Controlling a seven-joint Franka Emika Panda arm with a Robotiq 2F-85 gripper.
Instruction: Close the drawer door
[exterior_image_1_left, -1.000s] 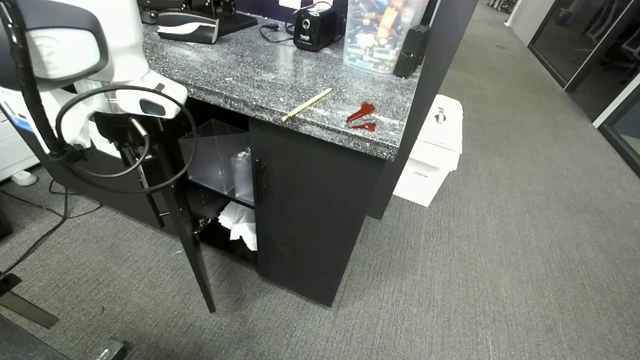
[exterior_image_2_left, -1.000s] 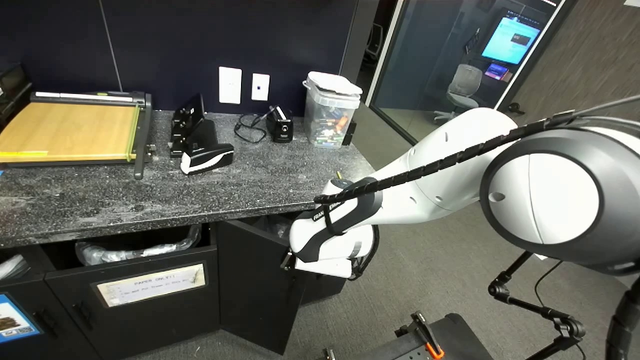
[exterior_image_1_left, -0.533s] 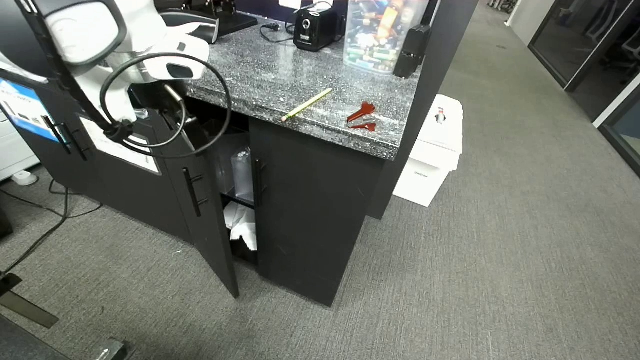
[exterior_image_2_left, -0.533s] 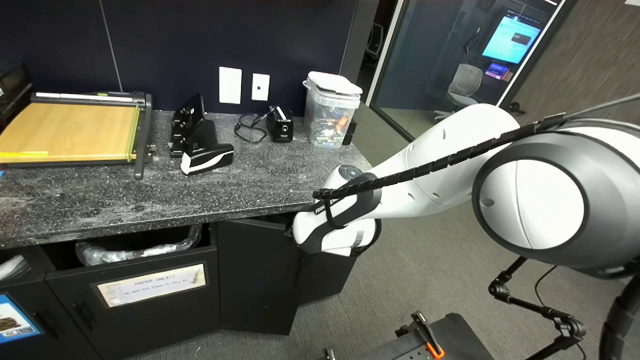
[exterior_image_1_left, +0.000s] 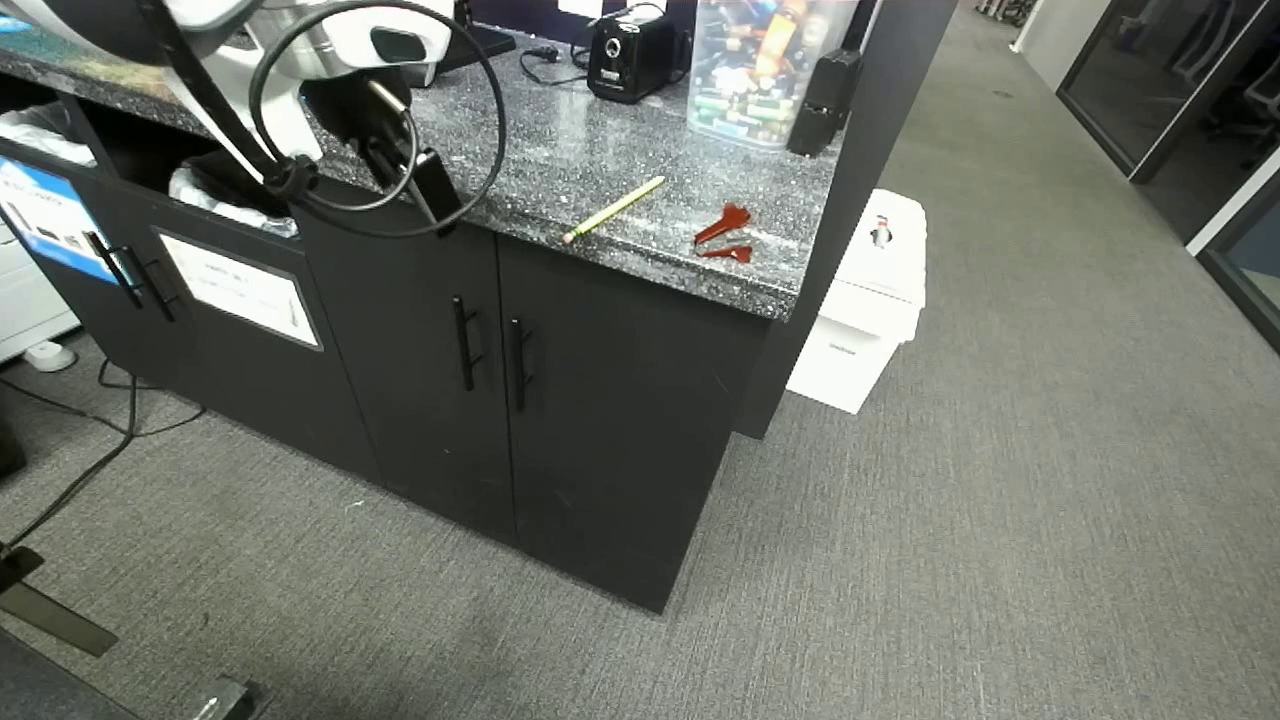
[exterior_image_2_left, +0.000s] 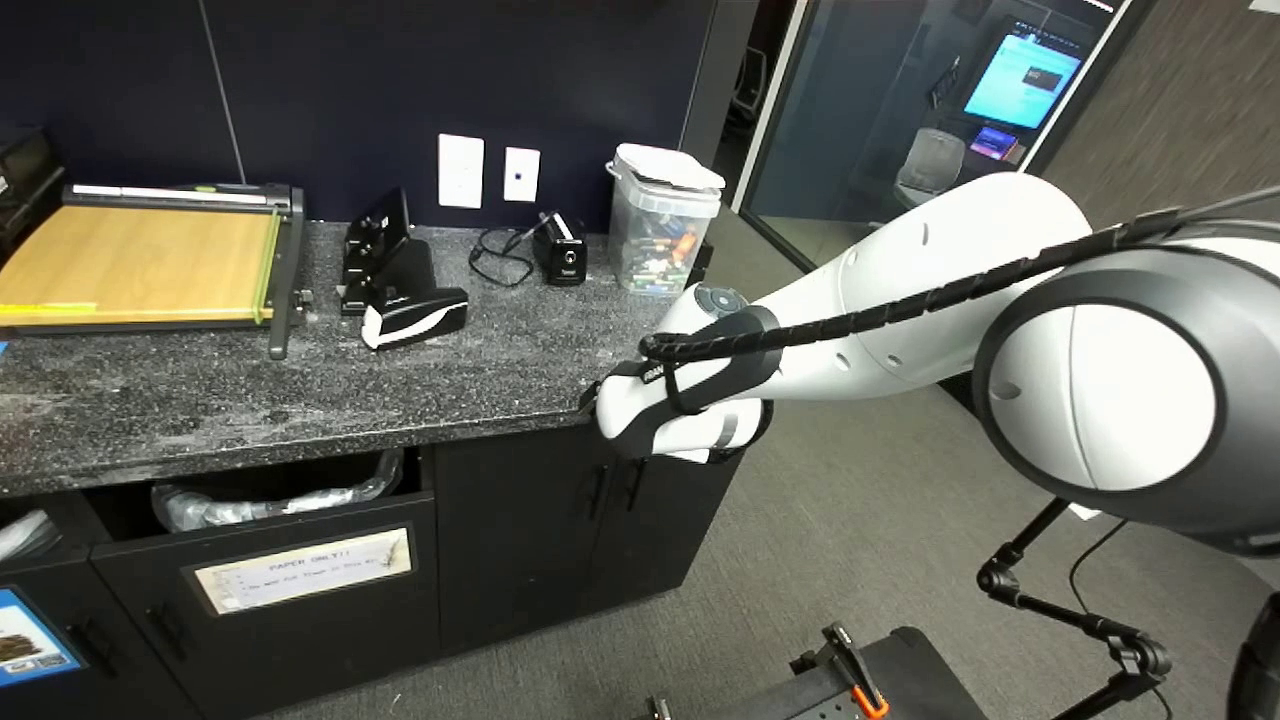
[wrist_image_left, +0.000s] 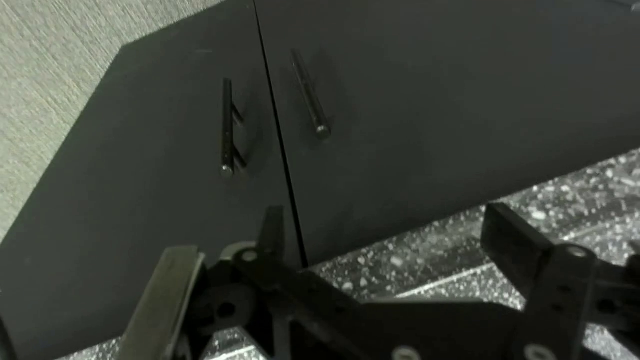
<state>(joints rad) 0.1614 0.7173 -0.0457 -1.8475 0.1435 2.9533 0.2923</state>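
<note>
Black metal two-finger gripper (wrist_image_left: 382, 220): jaws wide apart, by front edge of speckled grey stone-look countertop (wrist_image_left: 425, 255); contact unclear. Beyond, under countertop: tall flat matte-black cabinet door (wrist_image_left: 450, 100), slim black bar handle (wrist_image_left: 309, 93), closed flush beside its twin flat black door (wrist_image_left: 150, 175). Grey carpet (wrist_image_left: 50, 75) farthest.

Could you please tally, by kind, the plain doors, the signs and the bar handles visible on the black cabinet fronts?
Plain doors: 2 (the drawer door and its twin)
Signs: 2 (the white sign and the blue-and-white sign)
Bar handles: 4
Total: 8
</note>
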